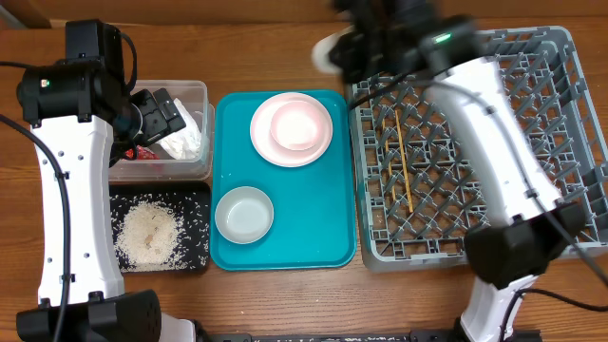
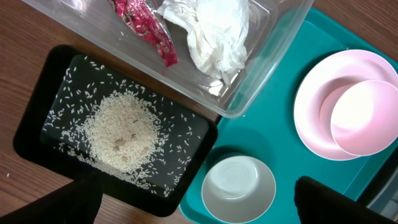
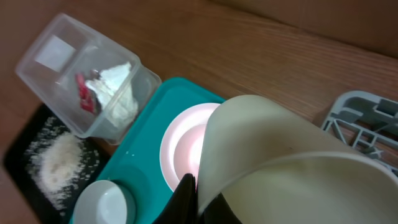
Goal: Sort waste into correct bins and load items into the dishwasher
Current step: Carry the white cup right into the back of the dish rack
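Cream cup (image 3: 280, 149) in right claw (image 3: 200, 202)

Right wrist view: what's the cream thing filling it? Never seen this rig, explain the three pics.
A robot's left arm and right arm work at a table. One camera looks down from above, and one rides on each wrist. The cream shape is a small cup, seen up close because the right gripper is clamped on it. The left gripper hangs open over the clear tub, which holds a red wrapper and a napkin. Beside the tub, a black tray holds rice. The teal tray carries a pink bowl on a pink plate, plus a pale bowl. Chopsticks lie in the grey dish rack.
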### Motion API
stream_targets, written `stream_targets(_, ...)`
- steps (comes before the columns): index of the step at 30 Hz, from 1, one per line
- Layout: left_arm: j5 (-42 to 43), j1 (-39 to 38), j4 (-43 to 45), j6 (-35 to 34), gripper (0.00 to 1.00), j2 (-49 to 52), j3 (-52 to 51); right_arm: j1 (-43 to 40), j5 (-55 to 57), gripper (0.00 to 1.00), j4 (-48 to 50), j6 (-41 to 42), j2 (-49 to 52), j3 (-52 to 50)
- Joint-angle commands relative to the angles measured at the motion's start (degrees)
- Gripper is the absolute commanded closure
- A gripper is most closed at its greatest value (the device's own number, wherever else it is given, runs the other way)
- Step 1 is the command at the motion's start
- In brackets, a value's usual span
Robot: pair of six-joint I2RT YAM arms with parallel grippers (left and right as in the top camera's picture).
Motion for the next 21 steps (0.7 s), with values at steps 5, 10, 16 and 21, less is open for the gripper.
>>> stream_targets(5,-0.52,0.2,-0.11,0.85,0.0,0.11,0.09,-17.44,-44.59,0.96,-0.17,-14.86,5.86,-3.82)
stream_targets(10,-0.52,0.2,-0.11,0.85,0.0,0.11,0.09,-23.71,-56.41,0.96,-0.2,-22.01,12.04,-6.51)
stream_targets(16,-0.52,0.2,-0.11,0.85,0.0,0.11,0.09,-26.16,-64.26,0.96,0.9,-21.97,20.35,-6.91)
stream_targets(21,-0.52,0.2,-0.11,0.85,0.0,0.11,0.09,-25.64,-64.94,0.96,1.88,-21.97,23.76,-7.26)
